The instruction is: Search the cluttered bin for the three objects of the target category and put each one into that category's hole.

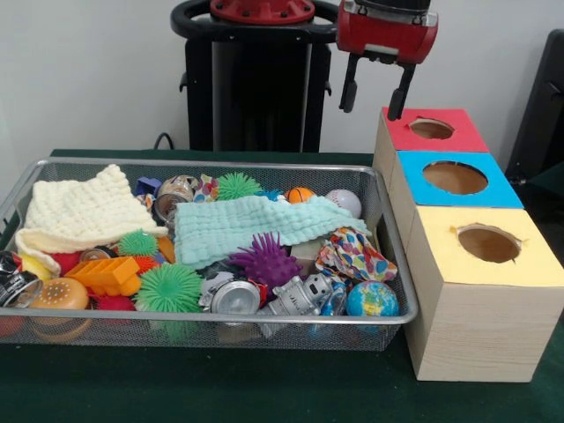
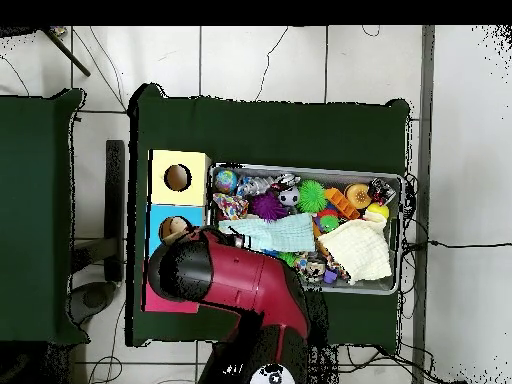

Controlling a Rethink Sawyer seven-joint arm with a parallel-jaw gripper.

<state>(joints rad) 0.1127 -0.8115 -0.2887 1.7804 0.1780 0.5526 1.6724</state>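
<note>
The wire mesh bin sits on the green table, full of mixed objects: a cream cloth, a teal cloth, a purple spiky ball, green spiky balls, a globe ball, a baseball and metal cans. Beside it stand three wooden boxes with holes: a red-topped box, a blue-topped box and a yellow-topped box. My gripper hangs open and empty above the far left corner of the red-topped box. In the overhead view the arm hides the gripper.
The bin lies to the right of the boxes in the overhead view, where the yellow-topped box shows whole and the arm covers most of the red one. A patterned cloth lies near the boxes. The black pedestal stands behind the bin.
</note>
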